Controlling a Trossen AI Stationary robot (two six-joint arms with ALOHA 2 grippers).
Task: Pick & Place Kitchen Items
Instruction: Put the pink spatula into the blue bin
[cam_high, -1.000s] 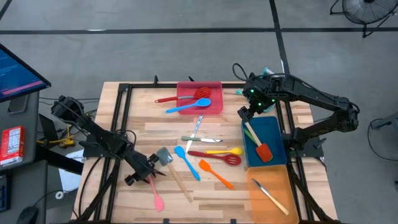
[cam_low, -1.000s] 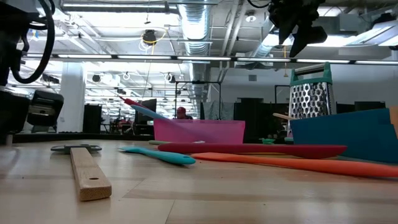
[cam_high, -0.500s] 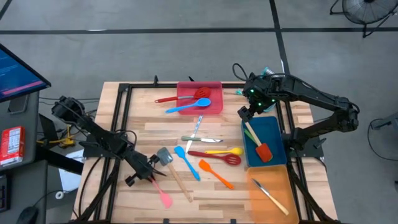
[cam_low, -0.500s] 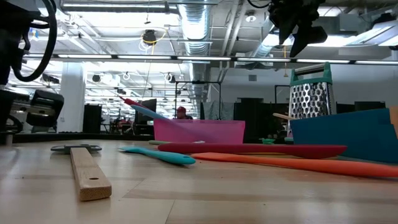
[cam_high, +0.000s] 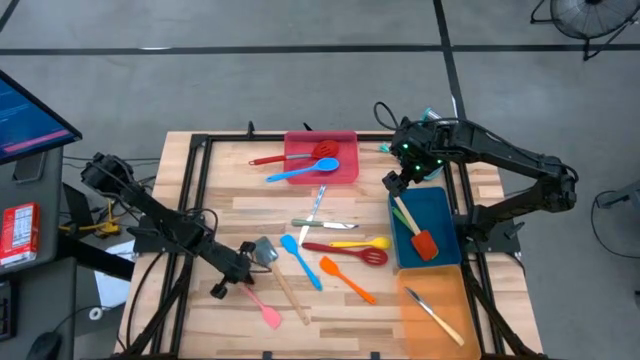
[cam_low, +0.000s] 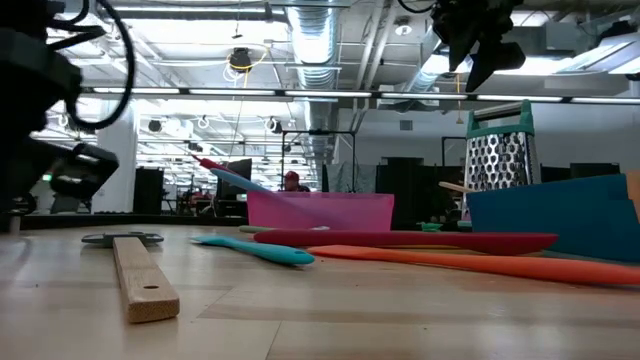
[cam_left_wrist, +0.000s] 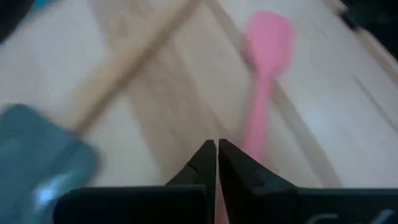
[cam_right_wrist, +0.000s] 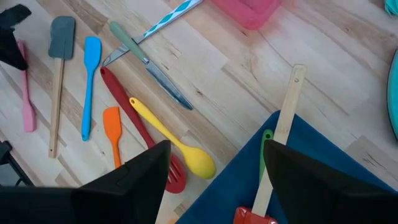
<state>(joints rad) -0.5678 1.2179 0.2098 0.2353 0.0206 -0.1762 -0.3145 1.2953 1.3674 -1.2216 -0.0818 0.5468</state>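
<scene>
2 grippers are sharing this table. We have the left gripper shut, empty, at the handle of the pink spatula, whose long axis is running away from the fingers. Farther right, the right gripper is hanging open, empty, over the blue tray holding a red spatula.

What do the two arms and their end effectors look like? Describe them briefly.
Both arms are dark, jointed and slim, with black cables looping along them. The left end effector has two black tapering fingers. The right end effector is black and blocky, with small green lights on the arm just above it.
</scene>
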